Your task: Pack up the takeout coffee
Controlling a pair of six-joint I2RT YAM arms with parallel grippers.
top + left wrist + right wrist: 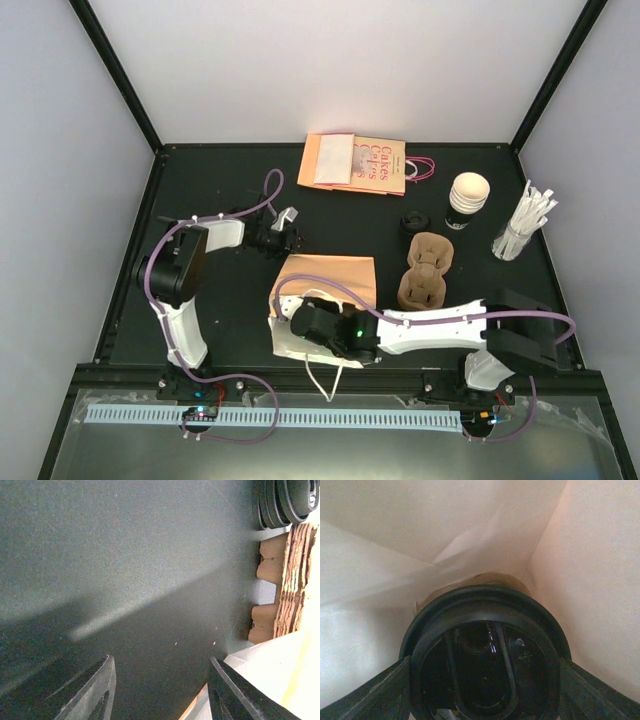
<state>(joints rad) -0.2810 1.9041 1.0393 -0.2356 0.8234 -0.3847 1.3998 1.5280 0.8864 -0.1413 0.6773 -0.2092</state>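
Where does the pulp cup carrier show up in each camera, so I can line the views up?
Top external: cup carrier right of centre, just right of the paper bag.
Left wrist: cup carrier at the right edge, above the bag's pale corner.
Right wrist: not in it; only the bag's inside around the lidded cup.
Shared landmark: the paper bag, in all three.

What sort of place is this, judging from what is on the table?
Probably a robot test booth staged as a café packing counter: plain white panel walls enclose the black table, which carries a brown moulded-pulp cup carrier, a bundle of white paper-wrapped straws and a brown paper bag.
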